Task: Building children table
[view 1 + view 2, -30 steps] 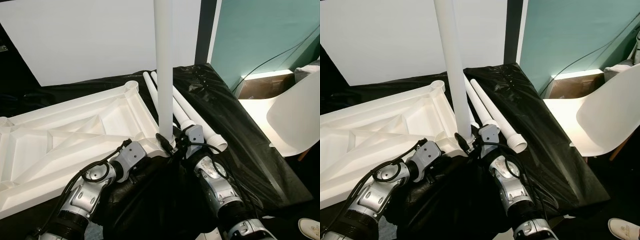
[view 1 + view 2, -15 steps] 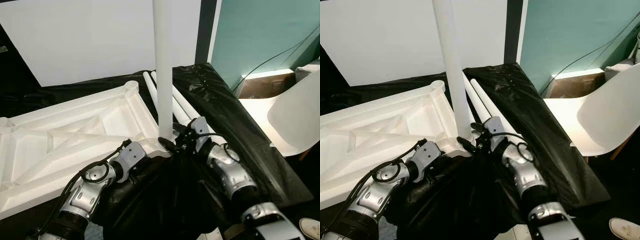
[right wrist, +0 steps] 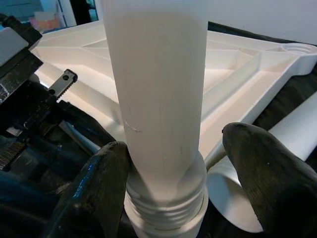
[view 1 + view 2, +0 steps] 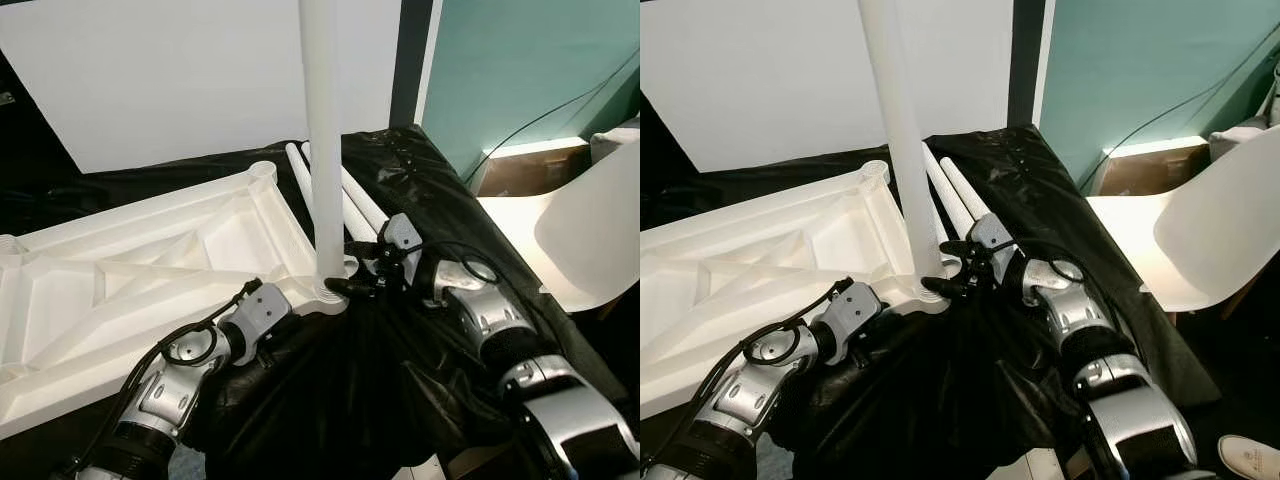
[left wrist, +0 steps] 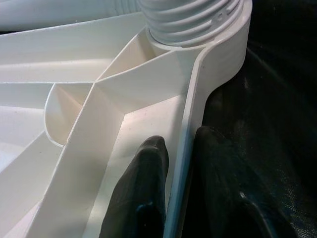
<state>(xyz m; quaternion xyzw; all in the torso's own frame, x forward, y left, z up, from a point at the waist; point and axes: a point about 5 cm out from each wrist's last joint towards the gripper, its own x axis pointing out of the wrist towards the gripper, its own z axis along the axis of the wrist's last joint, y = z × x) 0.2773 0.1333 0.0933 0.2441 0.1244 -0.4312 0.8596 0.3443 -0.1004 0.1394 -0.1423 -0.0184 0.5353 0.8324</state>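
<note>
Tabletop [image 4: 150, 260] rim pinched by left hand [image 5: 171, 198]; right hand [image 3: 173, 188] spread around upright leg [image 4: 325, 150].

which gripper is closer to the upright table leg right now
Right. The right gripper straddles the upright leg at its threaded base; the left gripper pinches the tabletop rim short of that corner socket.

Left arm: silver, bent, reaching forward and inward from lower left.
Left gripper [image 5: 171, 198]: low down, one black finger [image 5: 141, 188] each side of a thin white rim, pinched on it.
Right arm: reaching in from lower right, wrist turned toward the left.
Right gripper [image 3: 176, 168]: fingers [image 3: 101, 193] spread either side of the upright leg [image 4: 322, 140] near its threaded base; one finger touches, the other stands clear.
</note>
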